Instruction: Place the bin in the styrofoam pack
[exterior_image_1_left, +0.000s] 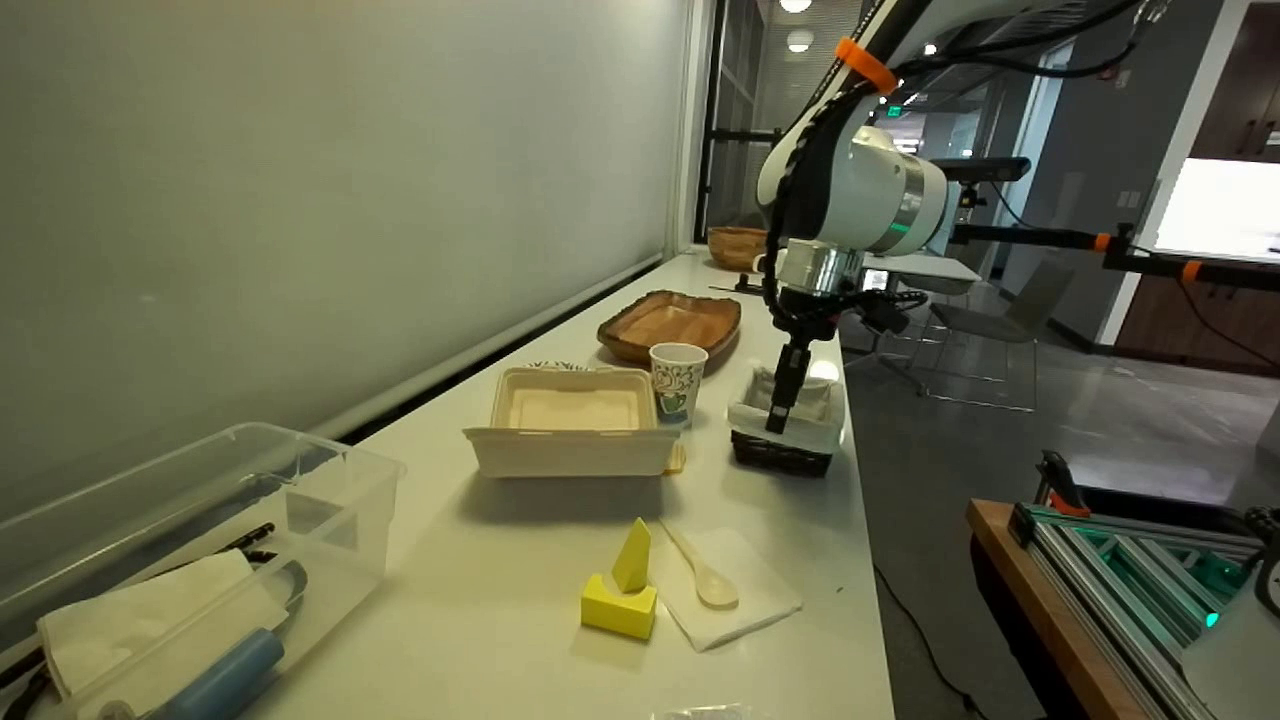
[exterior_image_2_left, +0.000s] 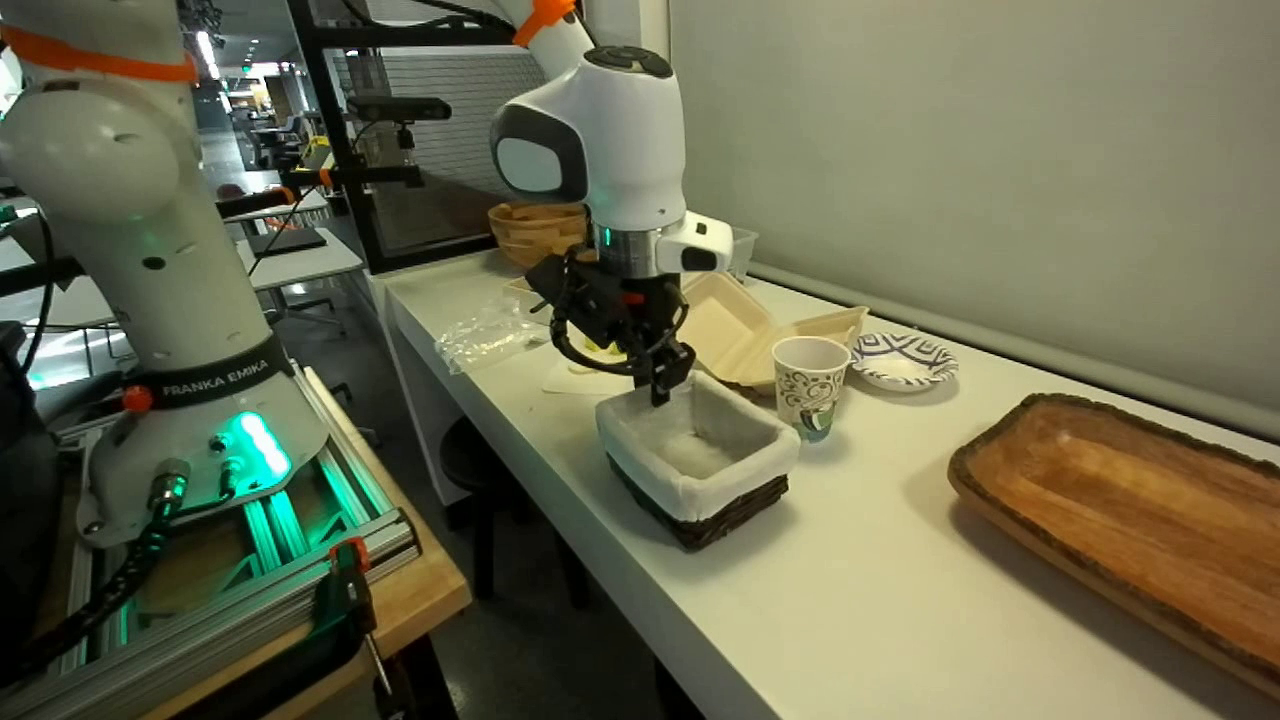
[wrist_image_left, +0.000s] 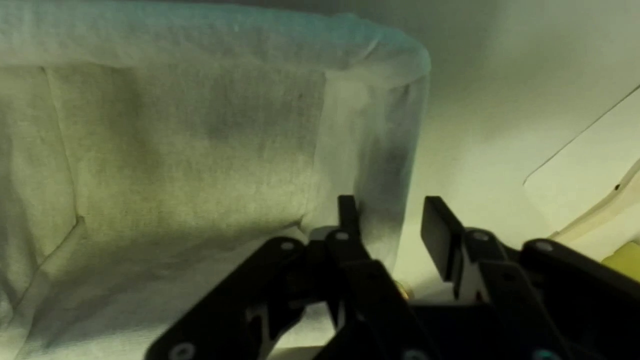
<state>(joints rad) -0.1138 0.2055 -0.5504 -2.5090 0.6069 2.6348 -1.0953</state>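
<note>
The small rectangular bin of dark woven wicker (exterior_image_2_left: 690, 495) stands upright on the white worktop (exterior_image_2_left: 850, 590), near its edge, with a soft white cloth liner (wrist_image_left: 200, 150) folded over its rim. No contents show inside, so I expect it to be light. The weave is probably stiff with a little spring, and nothing about it looks fragile. The cloth is the weak point: it may slide or bunch, and a shallow pinch could drag fabric while leaving the wicker behind. The middle of a short end wall seems a good place to take hold, deep enough to clamp cloth and weave together; lifted there, the far end will likely sag.

The black two-fingered end effector (wrist_image_left: 390, 205) is down at such a wall, its fingers apart, one inside the bin and one outside, the rim between them. A gap appears to show beside the outer finger, so nothing looks gripped.

Farther out, the cream-white rectangular foam pack with flaring walls (exterior_image_1_left: 575, 455) waits with its top uncovered; its thin sides would probably bend if bumped. The white patterned paper cup (exterior_image_1_left: 678, 385) stands near both, easily knocked during a transfer.
</note>
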